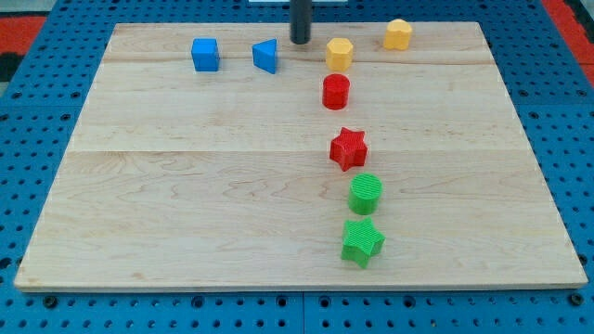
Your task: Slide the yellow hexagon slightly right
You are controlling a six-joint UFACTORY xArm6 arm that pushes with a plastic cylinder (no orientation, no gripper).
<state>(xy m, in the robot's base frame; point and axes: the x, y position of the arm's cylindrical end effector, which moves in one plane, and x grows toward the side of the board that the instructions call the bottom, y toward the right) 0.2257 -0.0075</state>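
The yellow hexagon (339,53) sits near the top of the wooden board (186,186), just right of centre. My tip (300,41) rests on the board a short way to the hexagon's left, between it and the blue triangular block (266,56), touching neither. A second yellow block (399,34), rounded in shape, lies further right near the top edge.
A blue cube (205,54) lies at the top left. Below the hexagon stand a red cylinder (335,92), a red star (349,148), a green cylinder (365,194) and a green star (362,242) in a rough column. A blue pegboard (575,139) surrounds the board.
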